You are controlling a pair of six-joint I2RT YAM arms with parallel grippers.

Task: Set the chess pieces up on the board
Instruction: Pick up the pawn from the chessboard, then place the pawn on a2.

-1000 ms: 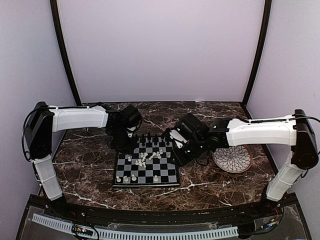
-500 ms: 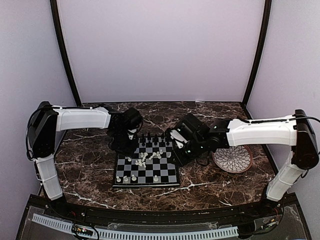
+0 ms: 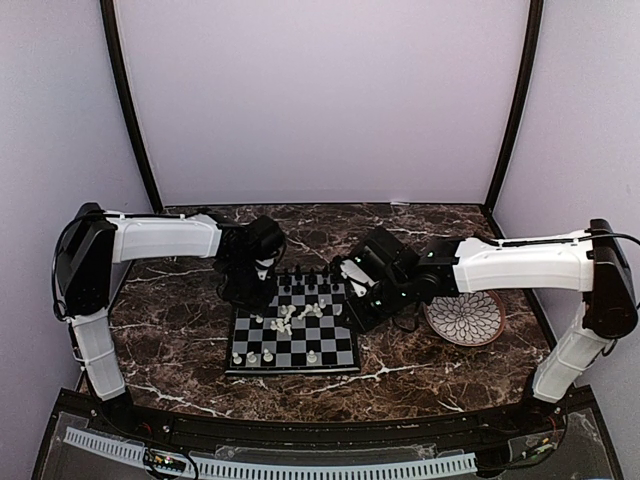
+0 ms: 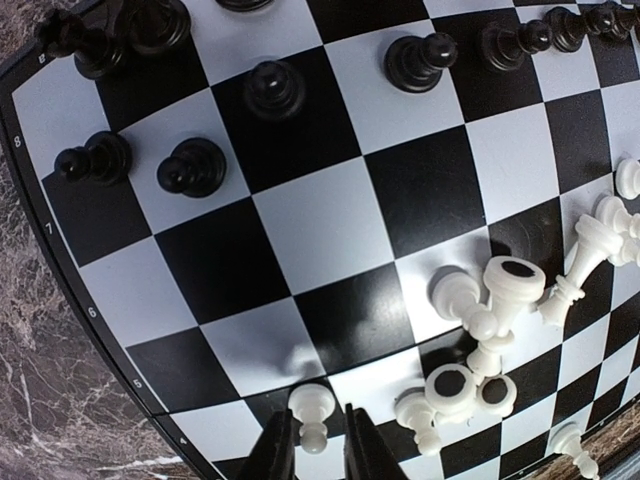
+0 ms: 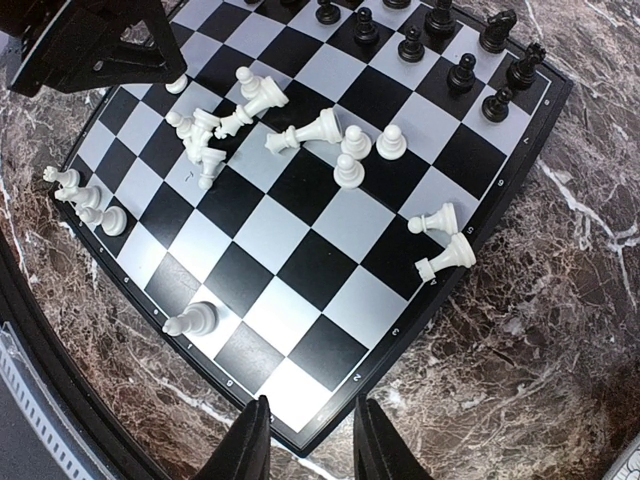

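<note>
Cream pieces (image 3: 290, 318) loose across the board (image 3: 337, 354), plate (image 3: 464, 317) beside.

Rim of the board (image 4: 45, 232), left wrist view: white rank digits down the left edge, reading 8, 7, 6, then probably 5 and 4 near the bottom. Right wrist view: a 3 and a 2 on the rim's right edge. The marks on the adjoining edge are too small to read.

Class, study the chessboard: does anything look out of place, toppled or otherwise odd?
Yes. A heap of white pieces lies toppled in the middle of the board, and two stray white pieces lie on their sides near one edge. The black pieces stand upright.
</note>
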